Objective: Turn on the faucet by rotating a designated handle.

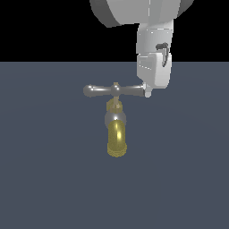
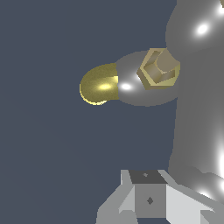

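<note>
Jaws come first, since they sit closest to you: the gripper (image 1: 148,93) hangs down at the end of the handle (image 1: 115,90) on the exterior view's right, and its tip looks to be touching that round end or sitting just beside it. You cannot tell from these pictures whether the jaws are open or shut, or whether they hold anything; the wrist view shows a bit of the grey gripper (image 2: 146,199) body with the big silver bar of the handle (image 2: 194,96) running close past it. The handle lies flat and level across the gold stem like a T, so I judge you are right at the start of the turn, with most of the turning not yet done. No water shows. Next comes the faucet (image 1: 116,120) itself, standing near the middle of the table (image 1: 44,179). Its gold spout (image 1: 116,138) curves down toward the exterior view, with a grey collar (image 1: 114,117) above it. Around it the dark grey table carries nothing else that you can see. Nothing stands in the way of the handle swinging round. Farthest back is just black.
</note>
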### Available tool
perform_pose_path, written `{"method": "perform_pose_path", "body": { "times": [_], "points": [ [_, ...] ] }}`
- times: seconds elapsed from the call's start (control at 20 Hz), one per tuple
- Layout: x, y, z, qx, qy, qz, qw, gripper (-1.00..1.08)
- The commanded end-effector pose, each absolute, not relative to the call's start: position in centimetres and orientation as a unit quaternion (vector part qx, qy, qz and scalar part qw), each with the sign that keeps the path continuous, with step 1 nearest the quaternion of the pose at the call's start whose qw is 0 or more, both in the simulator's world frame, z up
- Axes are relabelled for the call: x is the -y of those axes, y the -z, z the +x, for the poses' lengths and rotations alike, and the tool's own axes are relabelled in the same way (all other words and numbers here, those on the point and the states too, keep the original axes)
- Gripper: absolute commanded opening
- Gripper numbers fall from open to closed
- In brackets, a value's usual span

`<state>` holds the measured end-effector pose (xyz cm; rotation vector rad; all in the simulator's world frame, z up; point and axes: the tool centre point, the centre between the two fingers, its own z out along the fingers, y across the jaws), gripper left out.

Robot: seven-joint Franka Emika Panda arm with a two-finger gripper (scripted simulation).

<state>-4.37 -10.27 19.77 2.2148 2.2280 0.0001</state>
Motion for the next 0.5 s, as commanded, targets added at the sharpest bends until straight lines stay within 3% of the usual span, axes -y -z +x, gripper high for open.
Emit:
{"method": "perform_pose_path", "body": {
  "times": [0.0, 0.45],
  "points": [
    [10.4, -19.8, -3.7, -0.709, 0.0, 0.705, 0.0, -1.0],
    [10.7, -19.8, -1.1, -0.709, 0.0, 0.705, 0.0, -1.0]
  ]
}}
